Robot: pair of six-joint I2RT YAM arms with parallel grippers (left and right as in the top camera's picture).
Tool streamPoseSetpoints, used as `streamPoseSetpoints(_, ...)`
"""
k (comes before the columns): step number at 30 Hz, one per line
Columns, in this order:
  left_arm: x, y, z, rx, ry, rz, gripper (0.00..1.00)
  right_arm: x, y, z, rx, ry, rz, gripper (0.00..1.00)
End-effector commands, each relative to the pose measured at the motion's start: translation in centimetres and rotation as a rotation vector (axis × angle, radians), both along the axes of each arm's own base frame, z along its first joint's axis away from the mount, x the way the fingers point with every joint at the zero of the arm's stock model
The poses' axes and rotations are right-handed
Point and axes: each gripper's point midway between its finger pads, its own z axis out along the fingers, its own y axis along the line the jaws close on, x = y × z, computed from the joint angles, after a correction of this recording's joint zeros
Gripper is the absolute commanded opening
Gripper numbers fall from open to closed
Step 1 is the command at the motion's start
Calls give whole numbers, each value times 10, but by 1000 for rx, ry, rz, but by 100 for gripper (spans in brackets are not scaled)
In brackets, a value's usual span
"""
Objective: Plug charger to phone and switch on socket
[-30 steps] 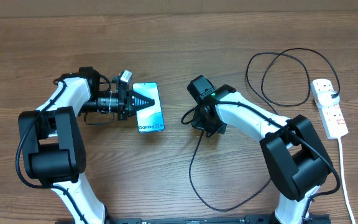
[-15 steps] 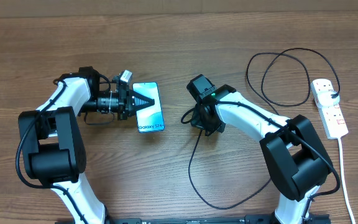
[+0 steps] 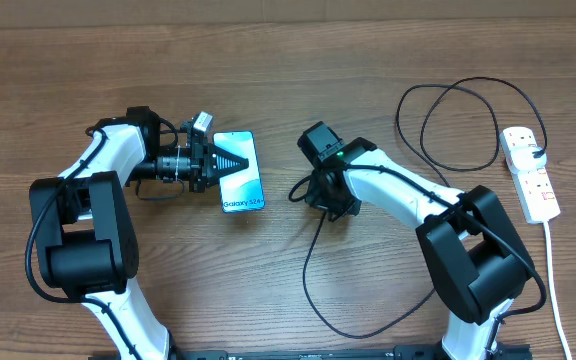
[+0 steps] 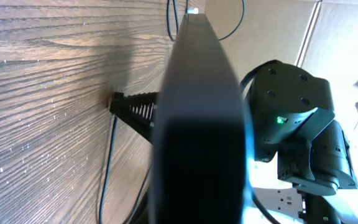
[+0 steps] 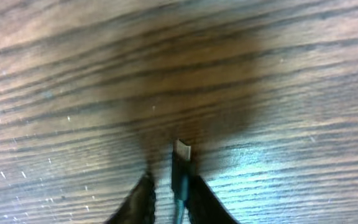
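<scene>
The phone (image 3: 244, 190) with its light blue screen is held at the left of centre by my left gripper (image 3: 232, 163), which is shut on it from the left. In the left wrist view the phone (image 4: 197, 124) shows edge-on as a dark slab. My right gripper (image 3: 303, 191) is a short way right of the phone, slightly open around the charger's connector tip (image 5: 181, 151), which sticks out past the fingers (image 5: 170, 180) just above the wood. The black charger cable (image 3: 313, 262) trails back and loops at the far right. The white socket (image 3: 530, 172) lies at the right edge.
The socket's white cord (image 3: 555, 280) runs down the right edge. Loops of black cable (image 3: 448, 120) lie between my right arm and the socket. In the left wrist view the right gripper's fingers (image 4: 132, 109) point toward the table top.
My right gripper has shifted slightly left toward the phone, carrying the connector tip with it. The left gripper and phone have not moved.
</scene>
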Motion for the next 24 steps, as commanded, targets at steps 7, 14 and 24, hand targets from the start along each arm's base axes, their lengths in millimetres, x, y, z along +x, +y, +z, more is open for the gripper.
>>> streamPoseSetpoints(7,0,-3,13,-46,-36,2,5,-1,-1,-2,-14,-2,-4,8)
streamPoseSetpoints(14,0,-3,13,-46,-34,2,4,-3,-2,-3,-19,5,-4,16)
streamPoseSetpoints(24,0,0,1,21,-43,-12,5,-2,-4,-3,-20,5,-6,35)
